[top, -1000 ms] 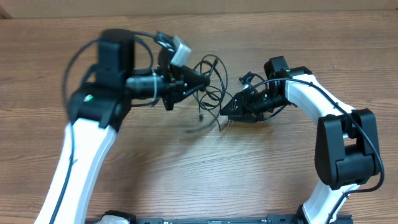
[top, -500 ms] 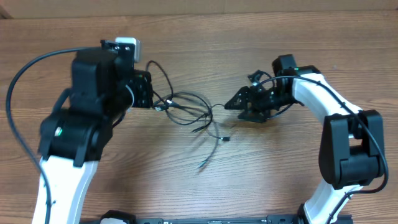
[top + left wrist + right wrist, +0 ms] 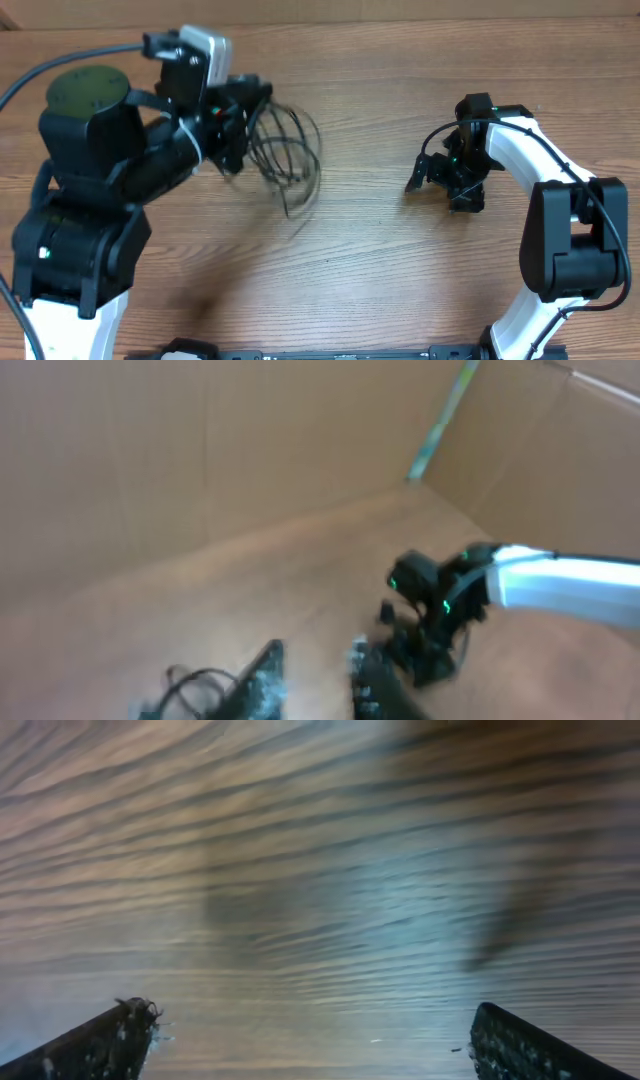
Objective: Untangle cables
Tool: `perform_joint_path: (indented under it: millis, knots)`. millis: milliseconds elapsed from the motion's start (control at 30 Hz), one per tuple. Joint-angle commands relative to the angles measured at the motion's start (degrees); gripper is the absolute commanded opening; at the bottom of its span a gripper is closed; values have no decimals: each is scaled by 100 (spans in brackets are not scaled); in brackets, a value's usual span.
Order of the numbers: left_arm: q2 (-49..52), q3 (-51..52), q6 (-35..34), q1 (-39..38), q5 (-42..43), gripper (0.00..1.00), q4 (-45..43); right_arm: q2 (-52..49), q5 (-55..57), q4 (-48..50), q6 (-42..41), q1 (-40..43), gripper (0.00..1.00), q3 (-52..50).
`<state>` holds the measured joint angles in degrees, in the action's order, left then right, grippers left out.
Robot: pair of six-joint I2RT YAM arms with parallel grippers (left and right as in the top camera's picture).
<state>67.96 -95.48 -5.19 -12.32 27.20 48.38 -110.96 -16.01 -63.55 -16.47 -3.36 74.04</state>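
High above the table (image 3: pixel 350 270), cables (image 3: pixel 285 160) are being bunched at the left gripper (image 3: pixel 318 655), grip unclear, while the right gripper (image 3: pixel 308 1010), spread empty, is being held well apart.

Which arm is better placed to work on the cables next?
Left. The cables bunch right at the left pincer; the right pincer stands open over the table, well apart from them.
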Motion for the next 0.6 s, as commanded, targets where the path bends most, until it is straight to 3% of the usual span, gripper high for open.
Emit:
perform_joint_path:
  millis: [0,67,133,433,467,533,567]
  knots:
    - [385,50,138,50,-197,37,675,166,396,85,-120,17,100,125]
    - [625,50,140,52,-284,66,1141,166,396,111,-120,17,100,125]
    - [857,50,138,52,-387,74,1438,166,393,127,-120,15,100,125]
    - [2188,50,101,26,-387,69,2107,166,186,59,-109,-17,100,107]
    - [2330,50,63,26,-385,63,2153,166,186,63,-109,-15,100,96]
    - [2634,50,-83,24,-382,42,2221,164,203,68,-109,-15,100,92]
    - [2769,52,-149,11,-382,38,2240,164,208,76,-109,-15,100,92]
